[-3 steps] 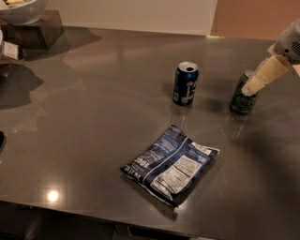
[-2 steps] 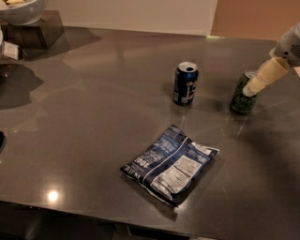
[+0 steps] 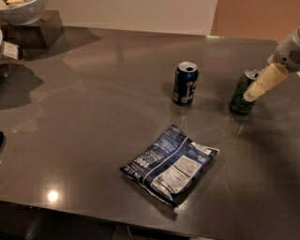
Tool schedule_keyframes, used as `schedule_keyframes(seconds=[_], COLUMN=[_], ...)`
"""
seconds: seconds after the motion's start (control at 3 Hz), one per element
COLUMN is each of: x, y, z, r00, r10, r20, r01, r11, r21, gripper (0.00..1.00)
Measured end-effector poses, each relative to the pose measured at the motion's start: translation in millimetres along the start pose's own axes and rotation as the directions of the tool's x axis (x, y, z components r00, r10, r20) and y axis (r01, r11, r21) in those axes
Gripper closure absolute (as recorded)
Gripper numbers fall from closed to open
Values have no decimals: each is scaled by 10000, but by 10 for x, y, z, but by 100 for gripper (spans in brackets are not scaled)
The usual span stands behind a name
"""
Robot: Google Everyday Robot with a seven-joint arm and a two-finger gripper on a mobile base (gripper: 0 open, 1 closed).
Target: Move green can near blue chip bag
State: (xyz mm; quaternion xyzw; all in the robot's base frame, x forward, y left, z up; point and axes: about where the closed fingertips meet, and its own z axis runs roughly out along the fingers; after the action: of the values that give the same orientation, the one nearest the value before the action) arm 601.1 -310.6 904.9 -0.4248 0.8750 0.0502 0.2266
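The green can (image 3: pixel 239 99) stands upright at the right side of the dark table, with its silver top showing. My cream-coloured gripper (image 3: pixel 250 95) reaches in from the right edge and its tip lies against the can's upper right side, covering part of it. The blue chip bag (image 3: pixel 170 164) lies flat near the table's front edge, label panel up, well to the left of and in front of the green can.
A dark blue can (image 3: pixel 185 83) stands upright left of the green can, behind the bag. A white bowl (image 3: pixel 18 9) on a dark stand (image 3: pixel 35 33) sits at the far left corner. The grey table (image 3: pixel 84 117) has its front edge close below the bag.
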Motion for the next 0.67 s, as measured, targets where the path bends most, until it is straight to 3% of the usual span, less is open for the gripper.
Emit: schedule_keyframes(seconds=[0.67], x=[-27], y=[165], z=[77], r00=[9998], r10=[-178], r20=[76], r01=[183], r11=[9978], r21=[-640], gripper=[41])
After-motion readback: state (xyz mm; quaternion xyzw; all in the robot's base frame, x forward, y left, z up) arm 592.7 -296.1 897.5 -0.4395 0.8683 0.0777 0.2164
